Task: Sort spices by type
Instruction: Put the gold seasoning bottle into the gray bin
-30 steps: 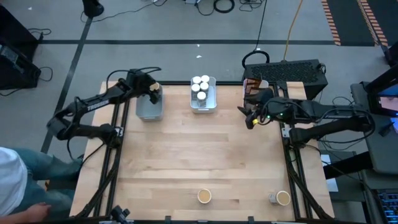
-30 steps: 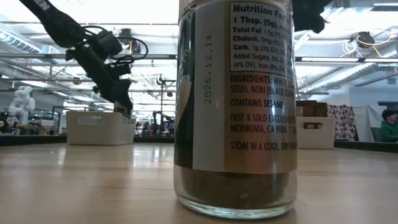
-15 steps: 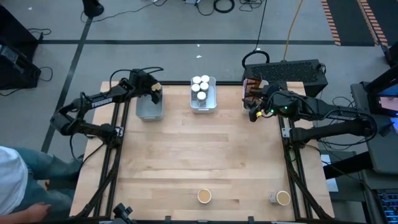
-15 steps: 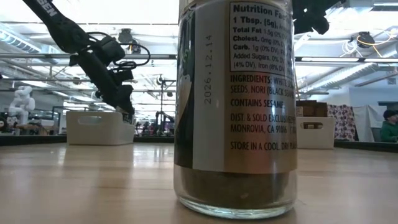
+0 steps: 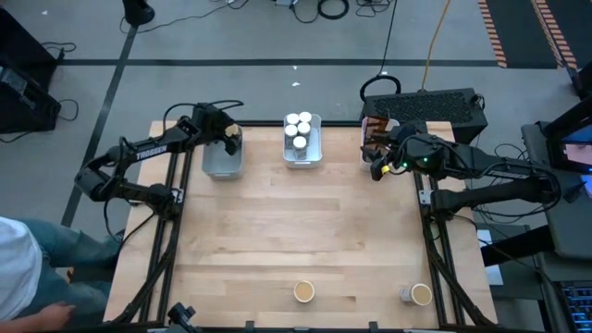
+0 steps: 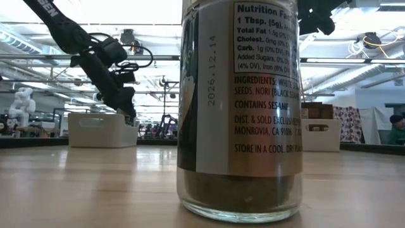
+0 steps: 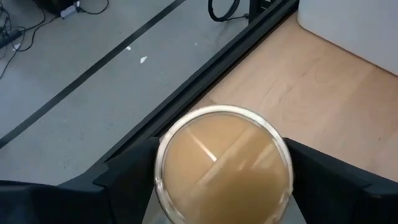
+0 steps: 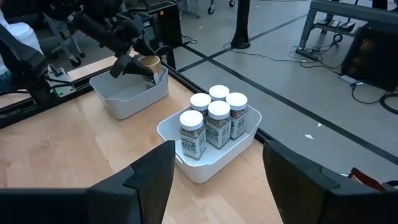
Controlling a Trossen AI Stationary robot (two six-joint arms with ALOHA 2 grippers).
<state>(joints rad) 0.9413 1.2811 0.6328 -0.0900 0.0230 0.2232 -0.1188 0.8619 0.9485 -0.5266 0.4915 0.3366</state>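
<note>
A: Anything shifted? 
B: Right gripper (image 5: pixel 375 169) has swung back toward the table's far right corner, fingers apart and empty.
A: The left gripper (image 5: pixel 231 140)?
B: Over the grey tray (image 5: pixel 222 165) at the far edge, jaws either side of a tan-topped tub (image 7: pixel 224 163): rigid, light, smooth-sided. Grip its wall below the lid.

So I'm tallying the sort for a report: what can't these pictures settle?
- Low view: the labelled jar up close blocks the middle tray.
- High view: the right hand covers the right tray's contents.
- Left wrist view: the tan-topped tub hides the tray under it.
</note>
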